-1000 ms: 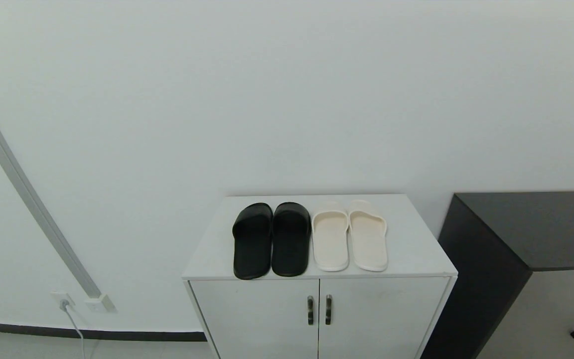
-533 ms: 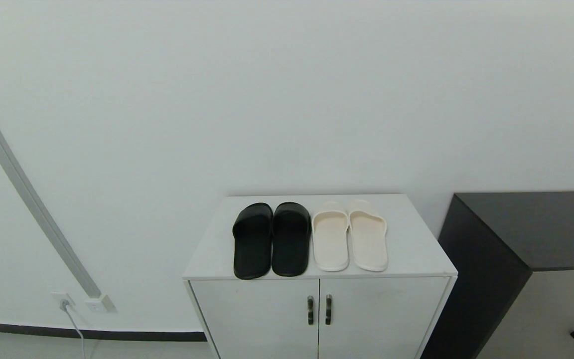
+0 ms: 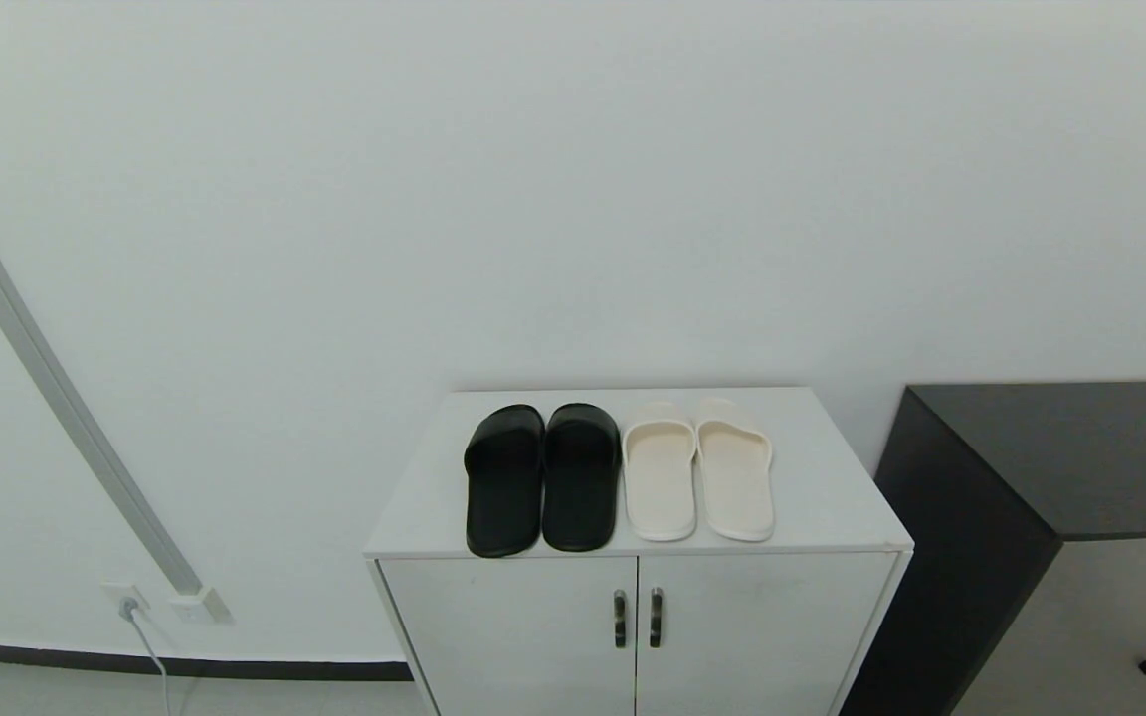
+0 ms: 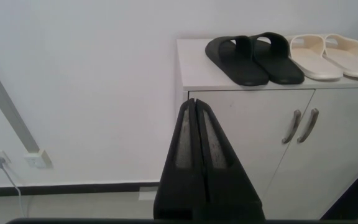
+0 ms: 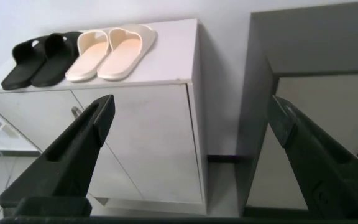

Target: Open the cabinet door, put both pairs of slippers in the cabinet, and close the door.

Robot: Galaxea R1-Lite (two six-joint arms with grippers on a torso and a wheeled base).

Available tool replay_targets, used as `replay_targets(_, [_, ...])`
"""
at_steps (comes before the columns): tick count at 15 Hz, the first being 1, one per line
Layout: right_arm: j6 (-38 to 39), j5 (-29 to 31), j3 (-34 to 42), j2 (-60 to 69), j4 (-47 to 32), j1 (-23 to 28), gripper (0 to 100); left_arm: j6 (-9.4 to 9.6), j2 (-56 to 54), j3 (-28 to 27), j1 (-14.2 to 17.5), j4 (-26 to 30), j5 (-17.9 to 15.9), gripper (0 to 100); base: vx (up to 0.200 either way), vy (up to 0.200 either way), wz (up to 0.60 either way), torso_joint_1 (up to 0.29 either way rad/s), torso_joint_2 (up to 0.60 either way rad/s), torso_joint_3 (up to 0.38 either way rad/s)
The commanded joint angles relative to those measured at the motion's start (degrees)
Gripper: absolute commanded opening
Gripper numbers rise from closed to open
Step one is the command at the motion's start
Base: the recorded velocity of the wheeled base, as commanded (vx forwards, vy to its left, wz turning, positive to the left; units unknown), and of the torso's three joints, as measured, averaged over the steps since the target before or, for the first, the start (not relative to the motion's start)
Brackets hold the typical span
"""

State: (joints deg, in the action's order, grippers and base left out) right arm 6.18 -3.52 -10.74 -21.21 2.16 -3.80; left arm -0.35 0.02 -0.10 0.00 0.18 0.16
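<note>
left gripper (image 4: 195, 102) pressed together, right gripper (image 5: 190, 102) spread wide; beyond both, closed cabinet (image 3: 837, 507) bore black slippers (image 3: 541, 477) and cream slippers (image 3: 697, 469) at its front edge.

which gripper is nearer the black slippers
Left, likely. The left gripper is front-left of the cabinet, on the side of the black slippers; the right gripper is front-right, beyond the cream slippers.

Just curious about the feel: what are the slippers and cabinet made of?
Black slippers: probably moulded rubber or foam, matt, seamless. Cream slippers: likely the same, smooth one-piece shape. Cabinet: seemingly white laminated board, flat satin faces.
</note>
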Motion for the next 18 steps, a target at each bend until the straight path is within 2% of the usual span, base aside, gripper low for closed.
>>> replay_targets(1, [0.0, -1.0, -0.8, -19.6, 10.9, -2.4, 100, 0.0, 0.1, 0.0, 0.0, 0.0, 0.0, 0, 0.0, 0.0, 0.0, 0.0, 0.0, 0.0])
replay_targets(3, [0.1, -0.4, -2.9, -27.2, 15.6, -6.2, 100, 0.0, 0.1, 0.0, 0.0, 0.0, 0.0, 0, 0.0, 0.0, 0.0, 0.0, 0.0, 0.0])
replay_targets(8, [1.5, 3.8, -11.8, -40.2, 15.9, -14.5, 100, 0.0, 0.1, 0.0, 0.0, 0.0, -0.1, 0, 0.0, 0.0, 0.0, 0.0, 0.0, 0.0])
replay_targets(10, [5.4, 8.6, -16.8, -47.7, 16.0, -20.7, 100, 0.09, 0.1, 0.0, 0.0, 0.0, -0.1, 0, 0.0, 0.0, 0.0, 0.0, 0.0, 0.0])
replay_targets(14, [7.5, 12.7, -24.4, -56.7, 15.9, -26.1, 100, -0.09, 0.1, 0.0, 0.0, 0.0, -0.1, 0, 0.0, 0.0, 0.0, 0.0, 0.0, 0.0])
replay_targets(18, [12.7, 22.9, -32.2, -68.3, 16.0, -34.3, 100, -0.09, 0.1, 0.0, 0.0, 0.0, -0.1, 0, 0.0, 0.0, 0.0, 0.0, 0.0, 0.0])
